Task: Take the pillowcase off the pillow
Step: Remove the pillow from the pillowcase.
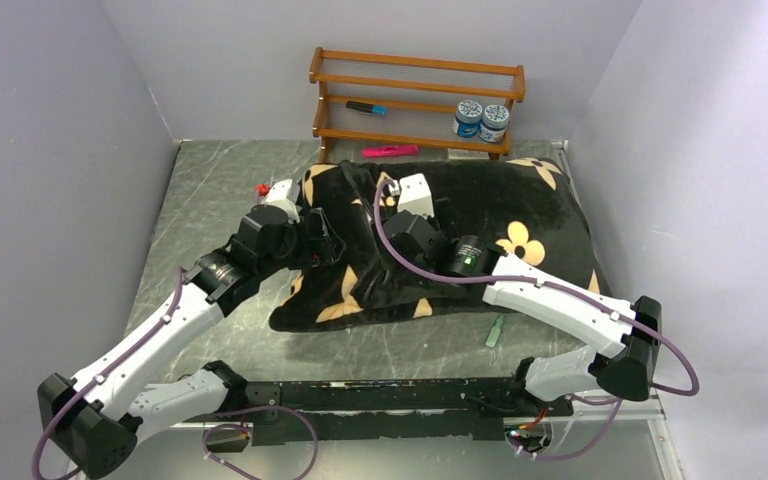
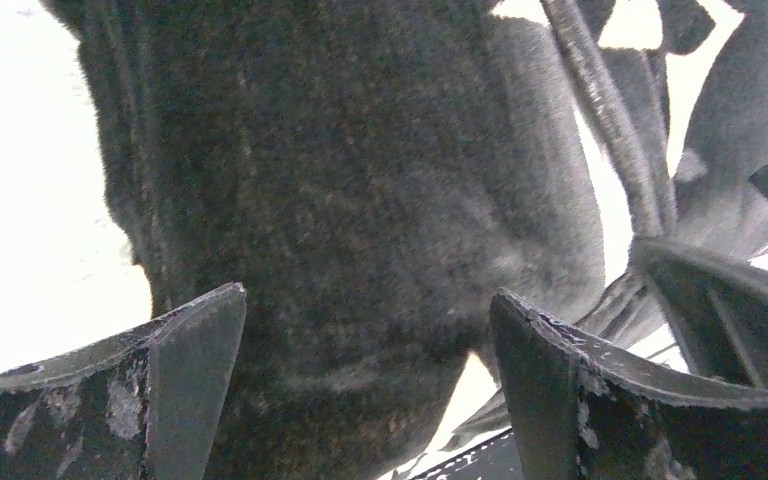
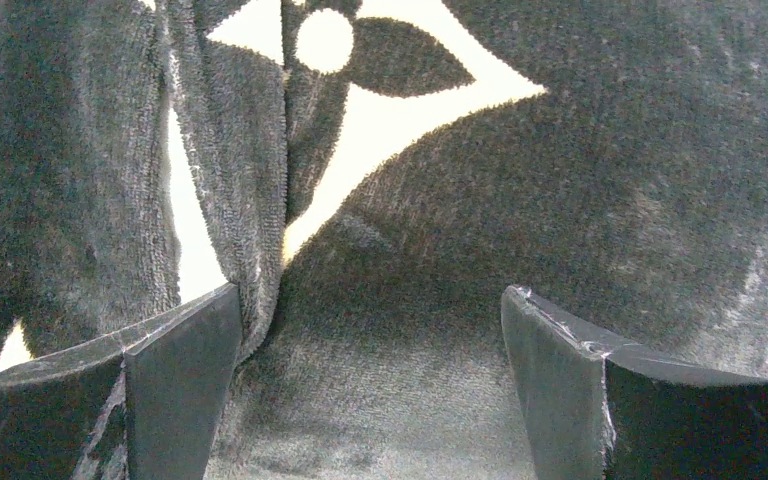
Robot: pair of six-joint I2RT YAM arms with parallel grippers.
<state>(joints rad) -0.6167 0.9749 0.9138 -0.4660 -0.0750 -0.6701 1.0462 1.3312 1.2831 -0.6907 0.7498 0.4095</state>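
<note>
Status: early, nothing stripped yet as far as I can judge. The pillowcase [image 1: 520, 200] lies across the middle of the worktop [image 1: 220, 190], plump and full, so the pillow reads as fully inside it. Left end of the fabric is rumpled and bunched where both arms meet it.

Left hand [image 2: 368, 300]: jaws wide, a thick fold of black plush between the fingers, not clamped. Right hand [image 3: 370, 295]: jaws wide too, hovering right over the plush near a flower motif, gripping nothing.

Left to do, my read: find the open edge, pinch it, pin the pillow, pull the cover off. So basically the whole job.

Hard to make out:
- Pillow itself: no white cushion I can positively identify in any view.
- Bright patches in the left wrist view are blown out; could be worktop or pillow, can't tell.
- Right wrist view shows a pale slit beside a fabric edge left of centre; may be the opening or just a fold.
- From the top view both hands' fingertips are lost against black fabric and their own wrists.
- Whether either fingertip actually touches cloth: unclear.
</note>
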